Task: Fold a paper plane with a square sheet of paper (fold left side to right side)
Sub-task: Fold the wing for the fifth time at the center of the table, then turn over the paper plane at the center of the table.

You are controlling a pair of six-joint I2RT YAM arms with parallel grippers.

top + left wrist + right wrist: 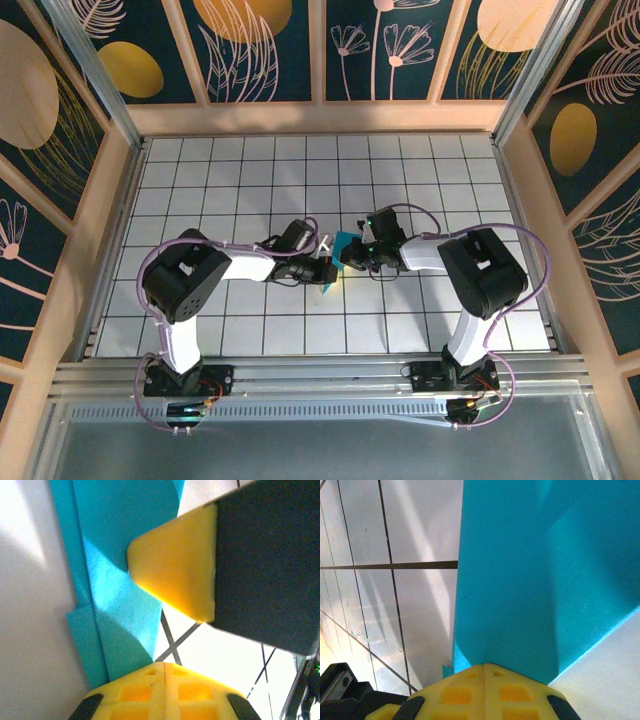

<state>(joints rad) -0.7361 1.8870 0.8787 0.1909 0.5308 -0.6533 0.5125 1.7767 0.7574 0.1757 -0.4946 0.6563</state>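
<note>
The turquoise sheet of paper (346, 247) lies at the middle of the tiled table, folded into a slim dart shape with its point toward the near edge. Layered folds of the paper (117, 605) run along its length in the left wrist view. My left gripper (332, 268) is shut, its yellow tip (164, 665) touching the paper's lower edge. My right gripper (358, 256) is shut too. Its tip (485, 666) is closed on the paper (530, 580). One right finger (175, 565) lies on the paper in the left wrist view. Both pairs of jaws pinch the sheet.
White tiles with dark grid lines (300, 170) cover the table, fenced by wooden walls (110, 210) and a metal rail (320, 375) at the near edge. Both arms reach inward and almost meet at the centre.
</note>
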